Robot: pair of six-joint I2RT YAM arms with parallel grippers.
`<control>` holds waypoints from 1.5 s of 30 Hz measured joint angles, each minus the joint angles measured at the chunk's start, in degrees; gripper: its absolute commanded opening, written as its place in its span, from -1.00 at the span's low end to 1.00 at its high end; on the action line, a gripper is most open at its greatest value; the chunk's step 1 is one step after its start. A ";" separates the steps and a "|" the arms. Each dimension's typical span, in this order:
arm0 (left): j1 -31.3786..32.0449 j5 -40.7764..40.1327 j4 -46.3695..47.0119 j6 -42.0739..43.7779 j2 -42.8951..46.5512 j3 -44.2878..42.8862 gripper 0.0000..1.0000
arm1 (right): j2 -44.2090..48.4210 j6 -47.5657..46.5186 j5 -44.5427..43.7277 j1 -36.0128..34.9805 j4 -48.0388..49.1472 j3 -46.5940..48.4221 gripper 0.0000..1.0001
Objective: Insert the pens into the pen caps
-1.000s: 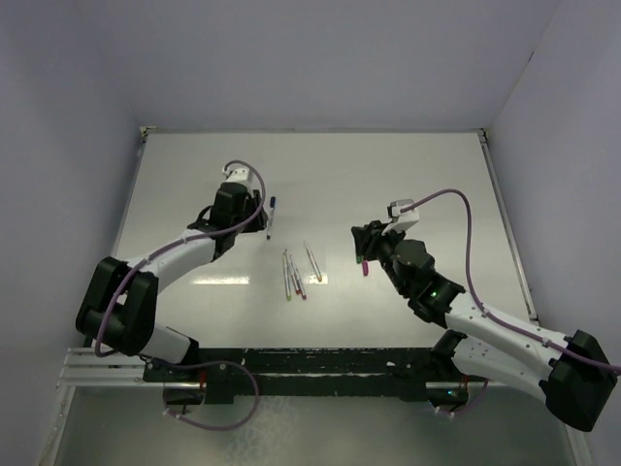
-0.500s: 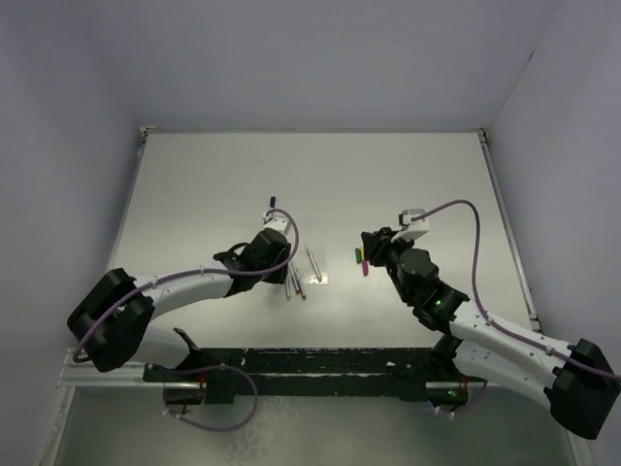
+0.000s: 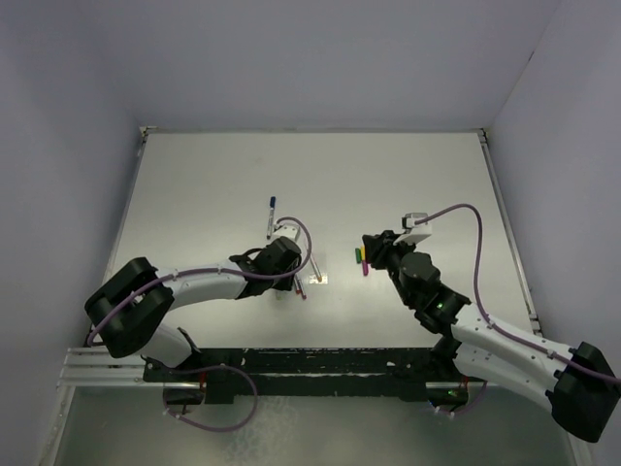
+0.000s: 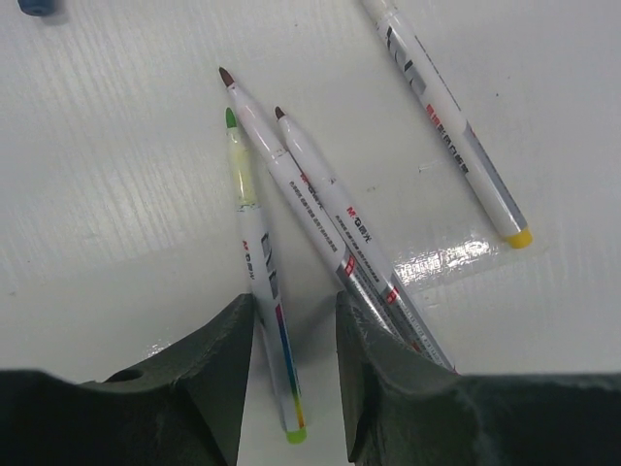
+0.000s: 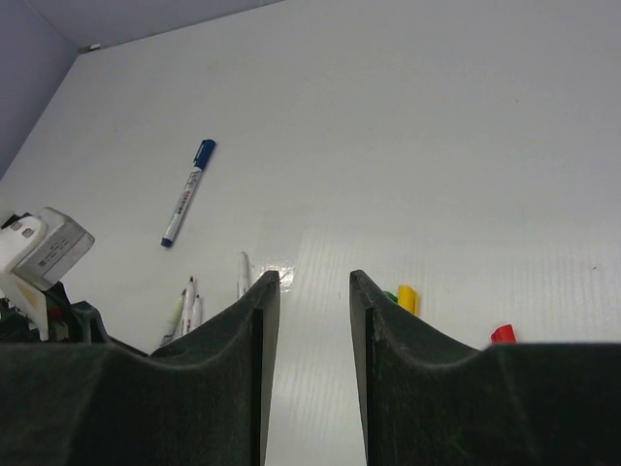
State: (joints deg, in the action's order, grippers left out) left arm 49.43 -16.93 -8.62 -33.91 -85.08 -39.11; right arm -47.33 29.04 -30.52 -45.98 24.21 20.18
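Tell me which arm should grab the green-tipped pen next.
Left. The left gripper is open, its fingers straddling the green-tipped pen. The right gripper sits over by the pen caps, holding nothing.

The left arm (image 3: 194, 282) and right arm (image 3: 505, 340) are white shells joined by bulky black joint housings, each trailing 1 looping purple cable (image 3: 475, 262). Their fingers (image 4: 209, 383) are dark grey-green, matte and wedge-shaped.
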 measured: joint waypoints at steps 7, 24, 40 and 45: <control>0.24 -1.81 -0.83 -0.33 -0.46 -0.44 -0.25 | 0.55 0.63 0.00 0.00 -0.02 -0.09 -0.26; 0.46 -8.22 -5.60 -6.36 -0.57 -0.52 -0.64 | 0.55 1.44 0.28 0.00 -1.75 -0.07 -0.26; 0.44 -9.33 -4.66 -10.62 -0.57 0.00 -1.00 | 1.92 1.92 0.07 0.00 -5.97 0.81 -0.26; 0.50 -7.10 -9.84 -9.77 3.91 0.83 -1.00 | -2.99 2.27 -0.31 0.00 -8.79 3.39 -0.27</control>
State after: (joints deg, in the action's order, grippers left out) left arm 49.93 -24.03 -18.46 -43.68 -81.17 -38.28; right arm -50.33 31.31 -30.83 -45.98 15.42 23.57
